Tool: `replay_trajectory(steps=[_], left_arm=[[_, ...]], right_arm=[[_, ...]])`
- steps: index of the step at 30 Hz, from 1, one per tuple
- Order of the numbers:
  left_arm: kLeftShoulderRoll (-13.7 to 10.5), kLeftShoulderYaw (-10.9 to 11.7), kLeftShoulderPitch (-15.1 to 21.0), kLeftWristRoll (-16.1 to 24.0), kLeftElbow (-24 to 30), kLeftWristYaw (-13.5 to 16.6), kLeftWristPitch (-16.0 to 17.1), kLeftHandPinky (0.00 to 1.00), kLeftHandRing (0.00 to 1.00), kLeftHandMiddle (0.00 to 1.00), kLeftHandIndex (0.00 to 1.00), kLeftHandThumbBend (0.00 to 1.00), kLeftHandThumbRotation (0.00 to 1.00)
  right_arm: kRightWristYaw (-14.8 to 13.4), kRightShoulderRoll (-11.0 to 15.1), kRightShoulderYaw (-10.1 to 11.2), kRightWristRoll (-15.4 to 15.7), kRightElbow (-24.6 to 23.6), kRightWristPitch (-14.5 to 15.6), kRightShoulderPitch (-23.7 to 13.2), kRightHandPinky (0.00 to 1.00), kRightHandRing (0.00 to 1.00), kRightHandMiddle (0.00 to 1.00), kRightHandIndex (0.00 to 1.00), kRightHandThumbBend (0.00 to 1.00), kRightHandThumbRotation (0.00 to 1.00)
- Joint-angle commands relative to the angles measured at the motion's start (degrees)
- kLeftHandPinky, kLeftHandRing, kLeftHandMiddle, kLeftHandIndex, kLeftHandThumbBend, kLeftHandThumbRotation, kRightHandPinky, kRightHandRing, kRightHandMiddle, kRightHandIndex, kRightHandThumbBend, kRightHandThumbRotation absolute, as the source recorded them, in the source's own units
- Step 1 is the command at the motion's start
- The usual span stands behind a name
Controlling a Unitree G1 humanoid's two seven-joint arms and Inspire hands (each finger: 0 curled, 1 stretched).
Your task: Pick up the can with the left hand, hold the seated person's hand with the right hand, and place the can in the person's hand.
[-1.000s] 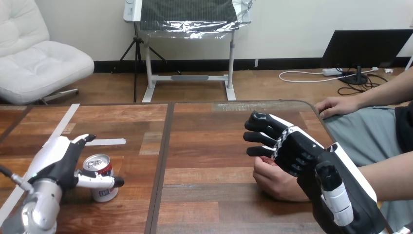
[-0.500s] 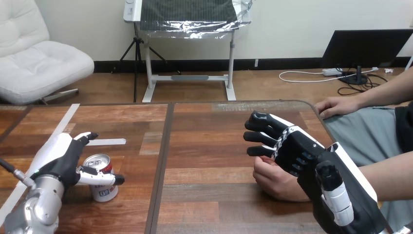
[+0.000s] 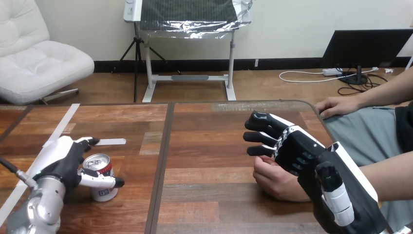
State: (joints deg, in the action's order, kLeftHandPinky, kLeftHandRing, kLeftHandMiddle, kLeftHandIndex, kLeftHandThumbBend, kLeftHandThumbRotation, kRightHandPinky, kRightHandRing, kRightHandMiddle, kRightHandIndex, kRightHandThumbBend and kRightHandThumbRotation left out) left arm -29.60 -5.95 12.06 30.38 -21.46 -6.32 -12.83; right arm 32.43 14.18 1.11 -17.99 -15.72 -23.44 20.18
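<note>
Can (image 3: 101,178) upright on table (image 3: 209,141), near left. Your left hand (image 3: 63,158) cups it: thumb across near face, fingers straight past far side, not closed. Can is thin-walled, likely light, smooth and slippery; hard squeeze would dent it. Take it mid-body, thumb opposite fingers, moderate pressure, clear of rim. Right hand (image 3: 297,151) spread, fingers uncurled, over person's near hand (image 3: 275,181) at near right; no hold seen there.

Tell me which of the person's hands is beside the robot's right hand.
The person's nearer hand, lying on the table just under the right hand; the person's farther hand rests apart at the far corner.
</note>
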Motion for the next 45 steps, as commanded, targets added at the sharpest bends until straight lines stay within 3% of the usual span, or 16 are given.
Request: replay_trajectory(steps=[1,5,8,26,38,45], left_arm=[[-0.5,-0.2,5.3,0.2,-0.1,0.5,-0.3,0.51,0.70,0.78,0.85,0.84,0.21],[-0.5,-0.4,5.7,0.2,-0.5,0.5,-0.5,0.41,0.59,0.71,0.84,0.84,0.20],[-0.6,-0.6,5.9,0.3,-0.7,0.4,-0.4,0.37,0.57,0.71,0.83,0.83,0.20],[-1.0,-1.7,6.4,0.9,-1.2,-0.4,-0.3,0.49,0.71,0.79,0.82,0.83,0.20],[-1.2,-2.5,6.5,0.9,-1.3,-0.1,0.0,0.52,0.73,0.80,0.81,0.84,0.20],[-1.3,-3.2,6.5,1.2,-1.3,0.0,-0.1,0.48,0.68,0.77,0.80,0.83,0.18]], right_arm=[[-0.5,0.5,1.2,0.1,-2.0,-1.9,-3.1,0.78,0.84,0.87,0.86,0.83,0.97],[-0.7,0.6,1.2,0.2,-2.2,-1.8,-3.0,0.78,0.84,0.87,0.86,0.83,0.97],[-0.8,0.7,1.2,0.2,-2.3,-1.8,-3.0,0.78,0.84,0.87,0.86,0.83,0.97],[-0.6,0.7,1.3,-0.1,-2.5,-1.9,-2.8,0.78,0.84,0.86,0.86,0.83,0.96],[-0.8,0.6,1.4,0.4,-2.3,-2.4,-2.8,0.78,0.84,0.86,0.86,0.83,0.97],[-0.7,0.6,1.4,0.1,-2.4,-2.2,-2.8,0.78,0.83,0.86,0.86,0.83,0.97]])
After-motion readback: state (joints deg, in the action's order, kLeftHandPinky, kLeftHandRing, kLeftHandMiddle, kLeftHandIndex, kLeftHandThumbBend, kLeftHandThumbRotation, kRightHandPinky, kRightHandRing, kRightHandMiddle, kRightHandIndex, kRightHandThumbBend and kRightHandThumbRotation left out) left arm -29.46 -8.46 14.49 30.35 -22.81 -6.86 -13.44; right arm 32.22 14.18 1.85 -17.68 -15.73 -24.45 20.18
